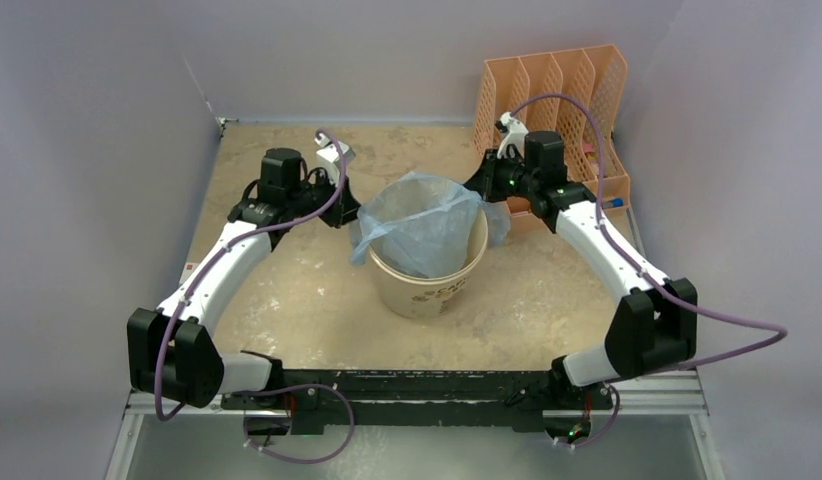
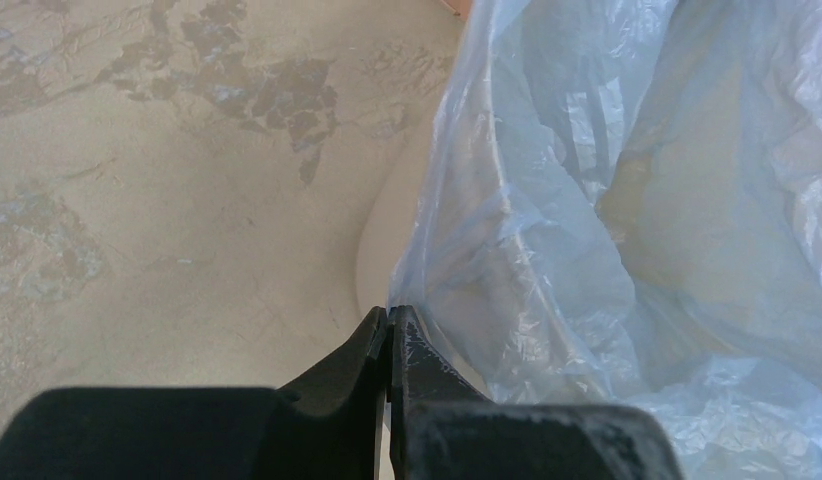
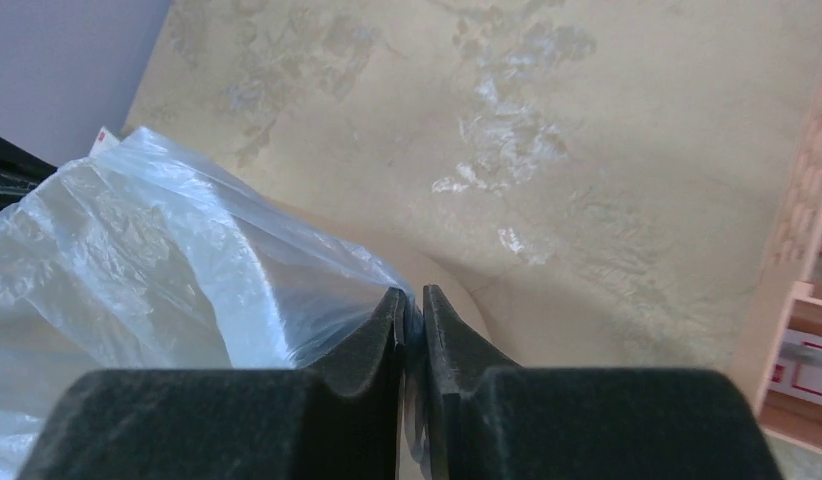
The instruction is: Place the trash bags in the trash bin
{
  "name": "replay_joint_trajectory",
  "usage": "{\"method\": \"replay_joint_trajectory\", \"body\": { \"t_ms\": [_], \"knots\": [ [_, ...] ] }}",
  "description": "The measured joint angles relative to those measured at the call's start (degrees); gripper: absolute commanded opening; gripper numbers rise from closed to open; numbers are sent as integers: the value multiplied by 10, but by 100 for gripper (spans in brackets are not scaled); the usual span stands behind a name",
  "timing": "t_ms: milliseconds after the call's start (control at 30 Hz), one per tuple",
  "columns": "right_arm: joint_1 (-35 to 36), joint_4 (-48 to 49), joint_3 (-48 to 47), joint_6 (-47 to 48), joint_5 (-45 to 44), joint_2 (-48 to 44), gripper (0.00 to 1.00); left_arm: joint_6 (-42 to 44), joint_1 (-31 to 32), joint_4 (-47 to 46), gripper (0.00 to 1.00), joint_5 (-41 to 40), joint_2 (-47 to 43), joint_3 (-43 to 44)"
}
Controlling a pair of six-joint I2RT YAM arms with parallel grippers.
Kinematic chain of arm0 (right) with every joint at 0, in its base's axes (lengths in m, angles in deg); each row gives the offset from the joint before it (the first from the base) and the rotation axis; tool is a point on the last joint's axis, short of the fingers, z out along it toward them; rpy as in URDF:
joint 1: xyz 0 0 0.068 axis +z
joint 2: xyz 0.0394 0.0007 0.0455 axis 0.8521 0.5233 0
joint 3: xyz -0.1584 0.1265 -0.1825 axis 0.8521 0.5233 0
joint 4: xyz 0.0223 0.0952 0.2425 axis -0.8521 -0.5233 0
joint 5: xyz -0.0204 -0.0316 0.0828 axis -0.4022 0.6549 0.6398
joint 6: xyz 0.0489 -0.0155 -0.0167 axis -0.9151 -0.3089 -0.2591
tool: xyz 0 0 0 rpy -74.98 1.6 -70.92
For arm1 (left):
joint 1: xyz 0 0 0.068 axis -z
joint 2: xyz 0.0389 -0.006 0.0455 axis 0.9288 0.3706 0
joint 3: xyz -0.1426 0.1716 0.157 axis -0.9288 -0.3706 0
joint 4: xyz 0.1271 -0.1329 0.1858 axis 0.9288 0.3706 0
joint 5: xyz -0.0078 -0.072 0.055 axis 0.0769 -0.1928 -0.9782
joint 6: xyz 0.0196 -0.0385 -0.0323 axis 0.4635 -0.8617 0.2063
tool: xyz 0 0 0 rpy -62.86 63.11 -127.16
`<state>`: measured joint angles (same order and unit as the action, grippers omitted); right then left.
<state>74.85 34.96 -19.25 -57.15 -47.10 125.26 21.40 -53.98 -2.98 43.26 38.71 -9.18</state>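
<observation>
Left claw [image 2: 389, 322], right claw [image 3: 412, 302] pinching thin pale-blue translucent plastic bag [image 1: 424, 225] over round cream plastic bin [image 1: 427, 292]; overstretched film likely tearing, slipping.

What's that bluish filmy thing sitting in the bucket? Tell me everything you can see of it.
It is a thin, crinkly, translucent pale-blue plastic bag. Its lower part hangs inside the round cream bin, while its open mouth rises above the rim and spills over it on both sides. The left end effector pinches one edge of the film and the right end effector the opposite edge, both shut on it.
</observation>
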Motion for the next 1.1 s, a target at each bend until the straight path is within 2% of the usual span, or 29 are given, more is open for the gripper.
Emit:
{"method": "replay_joint_trajectory", "body": {
  "t_ms": [200,400,600,867,1100],
  "knots": [
    [-4,-3,-10,-12,59,28,11,-6,0,-5,0,22,-5,1],
    [-4,7,-9,-11,79,5,0,-7,0,-12,0,23,-23,2],
    [-4,40,-13,-17,83,-19,0,-17,0,-17,0,-14,-33,7],
    [-4,32,-18,-21,77,39,0,-35,-8,-9,0,-56,3,21],
    [-4,26,-13,-17,98,55,0,-49,-18,7,0,-22,19,21]
  ]
}}
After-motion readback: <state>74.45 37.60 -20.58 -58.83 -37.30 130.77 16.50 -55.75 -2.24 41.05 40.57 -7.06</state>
